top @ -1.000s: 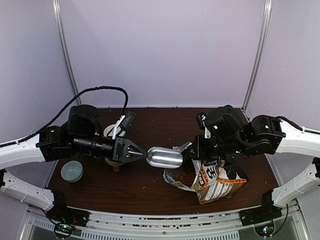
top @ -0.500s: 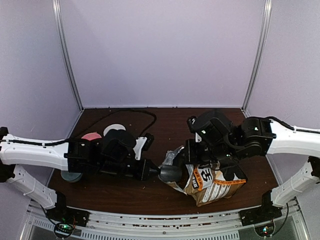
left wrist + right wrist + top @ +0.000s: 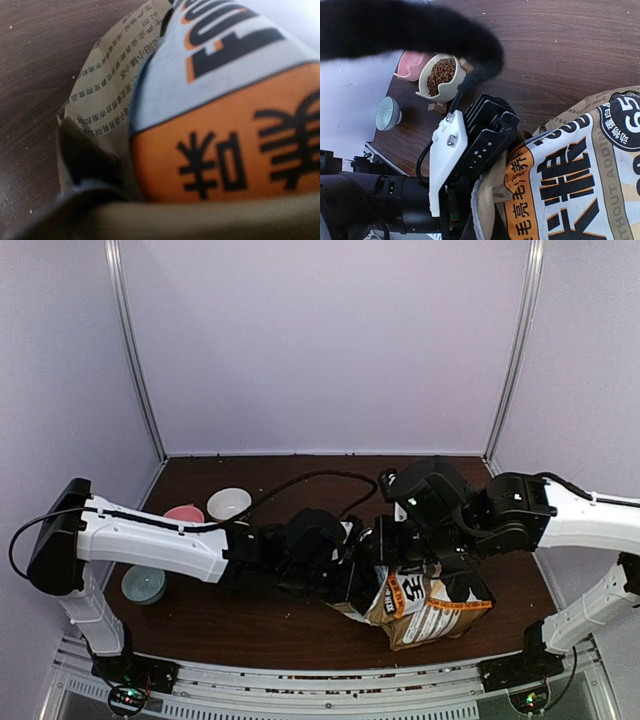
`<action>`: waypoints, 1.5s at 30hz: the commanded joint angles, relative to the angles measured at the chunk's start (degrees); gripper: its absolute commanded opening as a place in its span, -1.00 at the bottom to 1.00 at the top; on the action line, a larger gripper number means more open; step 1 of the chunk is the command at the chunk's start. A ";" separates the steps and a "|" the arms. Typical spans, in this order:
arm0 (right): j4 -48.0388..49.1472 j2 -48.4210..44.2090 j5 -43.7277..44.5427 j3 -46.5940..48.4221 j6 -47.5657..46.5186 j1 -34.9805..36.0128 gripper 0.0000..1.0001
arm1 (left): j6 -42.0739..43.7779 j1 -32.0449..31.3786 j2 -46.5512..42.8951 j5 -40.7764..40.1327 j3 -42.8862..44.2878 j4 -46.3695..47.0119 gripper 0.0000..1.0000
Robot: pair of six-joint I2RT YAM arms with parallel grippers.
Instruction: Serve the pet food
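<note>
Many tiny kibble pellets (image 3: 441, 72) sit in the cream bowl (image 3: 451, 92), with more likely inside the paper bag (image 3: 432, 606); they look light, loose and spill-prone, so scoop rather than pinch, though your left gripper (image 3: 350, 575) is buried in the bag mouth with jaws unreadable, and your right gripper (image 3: 395, 540) is closed tight at its rim.
</note>
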 commanded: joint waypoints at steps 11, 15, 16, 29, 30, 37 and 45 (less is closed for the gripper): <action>3.86 -11.60 3.64 -4.03 2.56 0.36 -1.00 | -4.08 -0.29 -7.97 17.57 -8.48 24.04 -1.00; 3.49 -13.88 4.64 -6.26 3.53 0.15 -1.00 | -5.85 -0.08 -10.88 16.75 -8.92 22.84 -1.00; 3.51 -14.46 4.82 -6.75 3.75 0.17 -1.00 | -6.68 0.08 -11.69 16.07 -9.22 22.26 -1.00; 2.25 -15.73 5.93 -8.49 4.29 -0.08 -1.00 | -16.37 3.63 -24.14 10.03 -22.26 26.05 -1.00; 2.24 -15.70 5.95 -8.45 4.22 -0.22 -1.00 | -16.47 3.81 -24.73 9.89 -22.84 25.98 -1.00; 1.73 -15.84 6.24 -8.32 4.26 -0.42 -1.00 | -18.17 5.10 -27.25 9.95 -26.85 28.56 -1.00; 0.95 -16.13 7.10 -8.11 4.33 -0.69 -1.00 | -18.18 5.86 -28.89 12.76 -27.99 30.21 -1.00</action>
